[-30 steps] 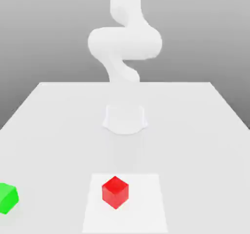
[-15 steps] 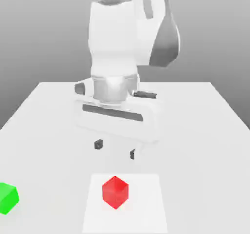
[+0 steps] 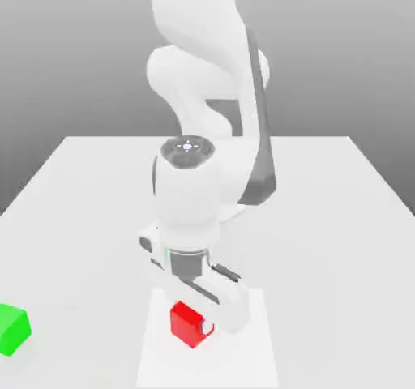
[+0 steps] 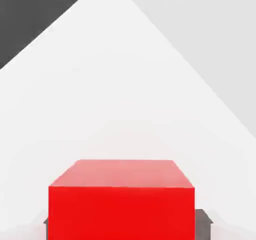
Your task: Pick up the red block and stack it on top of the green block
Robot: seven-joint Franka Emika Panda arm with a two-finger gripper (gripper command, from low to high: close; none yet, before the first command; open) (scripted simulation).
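The red block [image 3: 186, 325] rests on a pale square patch [image 3: 253, 355] near the table's front edge. My gripper [image 3: 194, 321] has come down over it, with the white hand tilted above the cube. In the hand view the red block [image 4: 121, 204] sits close up between two dark finger pads [image 4: 203, 223], one at each side, and the gripper is shut on it. The block still touches the table. The green block [image 3: 13, 329] sits alone far to the exterior view's left, near the front edge and well apart from the gripper.
The white table [image 3: 324, 217] stretches back to the arm's base. The arm's body [image 3: 207, 177] leans forward over the middle of the table, above the red block.
The hand dropped from above the table down onto the red block, and its fingers went from wide open to shut on the cube. Neither block has moved.
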